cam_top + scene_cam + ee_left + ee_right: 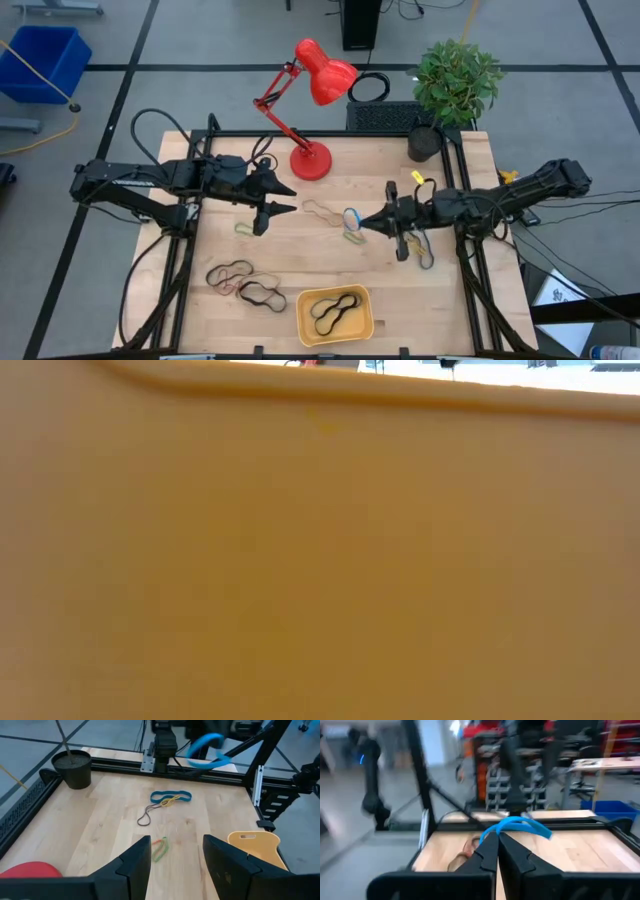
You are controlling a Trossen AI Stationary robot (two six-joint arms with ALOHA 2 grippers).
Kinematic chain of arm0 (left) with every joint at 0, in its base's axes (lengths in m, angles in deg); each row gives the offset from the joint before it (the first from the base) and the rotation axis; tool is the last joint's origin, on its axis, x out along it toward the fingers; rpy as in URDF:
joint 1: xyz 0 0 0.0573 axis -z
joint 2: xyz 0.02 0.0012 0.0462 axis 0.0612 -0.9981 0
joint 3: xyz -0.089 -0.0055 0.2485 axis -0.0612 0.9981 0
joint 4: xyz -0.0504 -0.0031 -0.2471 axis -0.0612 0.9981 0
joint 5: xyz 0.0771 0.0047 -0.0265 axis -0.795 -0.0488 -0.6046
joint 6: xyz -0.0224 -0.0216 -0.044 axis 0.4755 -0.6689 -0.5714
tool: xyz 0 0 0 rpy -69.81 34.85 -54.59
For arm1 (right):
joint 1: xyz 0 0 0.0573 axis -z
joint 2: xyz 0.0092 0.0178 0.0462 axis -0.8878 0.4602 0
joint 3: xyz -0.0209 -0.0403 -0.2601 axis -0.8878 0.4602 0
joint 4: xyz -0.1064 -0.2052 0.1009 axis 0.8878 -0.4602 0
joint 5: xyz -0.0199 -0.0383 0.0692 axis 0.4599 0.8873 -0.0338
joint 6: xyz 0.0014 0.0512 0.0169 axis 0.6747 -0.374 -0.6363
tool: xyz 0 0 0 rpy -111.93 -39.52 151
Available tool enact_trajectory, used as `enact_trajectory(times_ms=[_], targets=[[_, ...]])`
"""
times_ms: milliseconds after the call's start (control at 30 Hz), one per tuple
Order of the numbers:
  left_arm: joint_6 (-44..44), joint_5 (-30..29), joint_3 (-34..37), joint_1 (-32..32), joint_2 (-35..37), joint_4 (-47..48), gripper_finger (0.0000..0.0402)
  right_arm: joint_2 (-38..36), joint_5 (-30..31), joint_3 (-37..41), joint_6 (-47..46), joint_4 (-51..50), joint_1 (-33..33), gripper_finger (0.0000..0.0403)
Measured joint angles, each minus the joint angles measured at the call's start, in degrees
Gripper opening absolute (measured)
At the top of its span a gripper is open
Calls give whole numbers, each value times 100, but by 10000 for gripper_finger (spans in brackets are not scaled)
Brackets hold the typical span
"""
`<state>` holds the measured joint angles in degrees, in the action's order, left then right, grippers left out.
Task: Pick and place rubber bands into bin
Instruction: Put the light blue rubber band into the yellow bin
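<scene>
My right fingers (487, 855) are pinched together on a thin blue rubber band (520, 826), held above the middle of the wooden bench (400, 290). I expect it to be nearly weightless, limp and stretchy, so I'd grip one strand rather than the whole loop. My left fingers (135, 865) stand apart over a thin green rubber band (160, 849). Farther off, the shallow yellow-orange plastic bin (303, 322) at the bench's front edge holds black rubber bands (335, 310).
</scene>
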<state>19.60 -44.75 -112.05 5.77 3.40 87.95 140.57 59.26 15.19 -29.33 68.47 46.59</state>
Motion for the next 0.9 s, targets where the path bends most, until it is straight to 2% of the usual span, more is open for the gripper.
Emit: enact_trajectory(times_ms=[233, 367, 667, 900], targets=[[262, -7, 0, 0, -1, 2, 186, 1068, -59, -1880, 899, -2576, -410, 0], [264, -7, 0, 0, 0, 2, 186, 1763, -264, -2471, 1015, -3414, -675, 0], [129, -2, 0, 2, 0, 4, 186, 3057, -1171, -2523, 683, -3640, -1217, 0], [-25, -1, 0, 2, 0, 4, 186, 3910, -1192, -2523, 687, -3600, -1273, 0]])
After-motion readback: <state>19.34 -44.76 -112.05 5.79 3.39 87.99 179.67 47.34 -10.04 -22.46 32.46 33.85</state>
